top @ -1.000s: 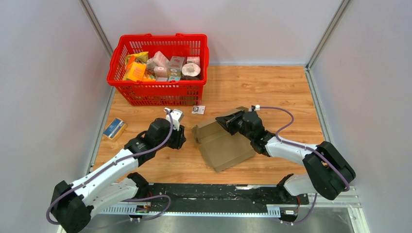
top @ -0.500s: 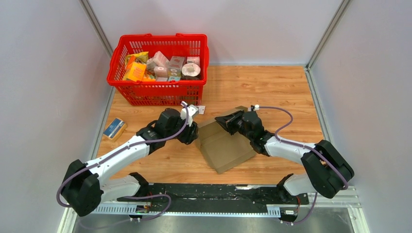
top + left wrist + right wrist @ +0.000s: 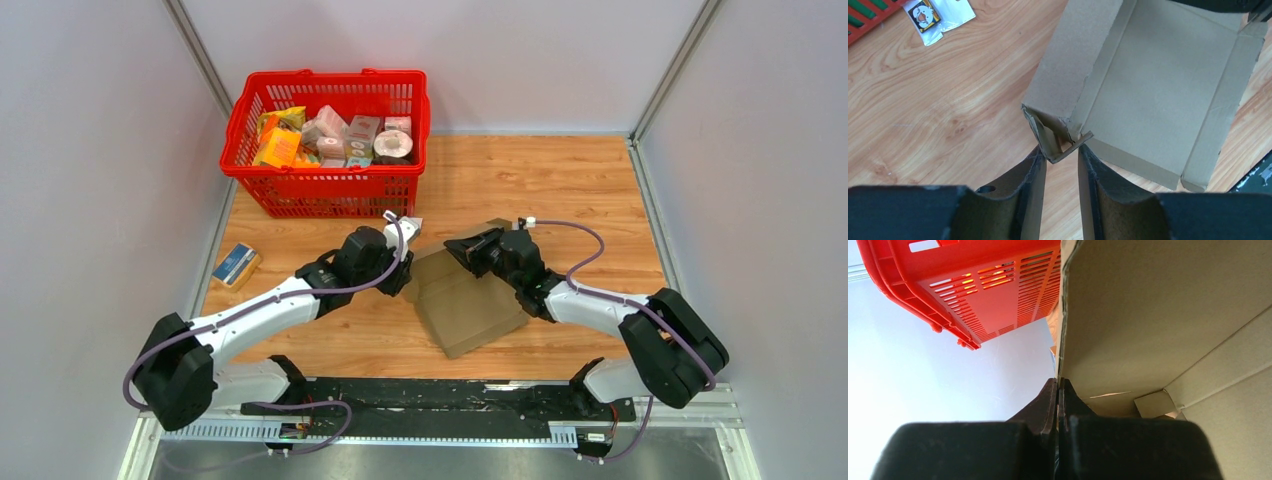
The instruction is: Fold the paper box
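Paper box in clenched right hand

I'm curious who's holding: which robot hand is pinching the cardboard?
The right gripper, shut on a wall of the paper box; the left gripper straddles its corner, jaws apart.

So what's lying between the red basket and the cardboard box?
A small white packet with a cartoon picture lies on the wooden table, close to the red basket and apart from the cardboard box. The left wrist view shows it.

left gripper jaws parted astride bent corner tab of brown paper box, wooden table, small printed packet
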Available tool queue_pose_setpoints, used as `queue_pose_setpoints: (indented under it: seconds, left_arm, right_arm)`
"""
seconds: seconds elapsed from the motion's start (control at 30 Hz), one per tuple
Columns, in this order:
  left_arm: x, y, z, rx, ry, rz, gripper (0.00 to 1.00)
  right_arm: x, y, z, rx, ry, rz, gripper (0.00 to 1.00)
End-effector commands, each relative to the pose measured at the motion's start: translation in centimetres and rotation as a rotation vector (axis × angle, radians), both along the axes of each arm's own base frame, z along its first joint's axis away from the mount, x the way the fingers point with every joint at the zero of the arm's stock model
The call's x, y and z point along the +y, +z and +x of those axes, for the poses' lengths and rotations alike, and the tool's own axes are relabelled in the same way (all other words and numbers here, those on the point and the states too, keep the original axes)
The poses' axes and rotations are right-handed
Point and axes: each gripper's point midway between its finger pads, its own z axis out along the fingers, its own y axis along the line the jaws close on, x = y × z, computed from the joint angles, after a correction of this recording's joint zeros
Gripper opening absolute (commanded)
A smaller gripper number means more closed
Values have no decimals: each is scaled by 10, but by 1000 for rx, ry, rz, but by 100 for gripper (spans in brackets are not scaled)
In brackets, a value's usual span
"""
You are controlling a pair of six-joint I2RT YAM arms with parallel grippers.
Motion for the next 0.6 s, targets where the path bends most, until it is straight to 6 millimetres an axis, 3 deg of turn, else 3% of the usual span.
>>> queue_pose_setpoints:
  seconds: [0.0, 0.2, 0.3, 0.4, 0.57]
  left_arm:
    - [-20, 30, 21, -84, 85, -98, 29]
    - [-32, 34, 20, -106, 156, -108, 26]
    - [-29, 29, 21, -106, 199, -91, 27]
    - [-21, 20, 23, -89, 260, -63, 36]
    - [-13, 8, 32, -93, 378, 5, 35]
  right_arm:
    - [-1, -8, -9, 20, 15, -10, 0]
    - [-6, -8, -11, 28, -3, -10, 0]
    - [-6, -7, -12, 27, -4, -7, 0]
    - [-8, -8, -13, 27, -9, -9, 0]
    - [-11, -13, -15, 43, -36, -3, 0]
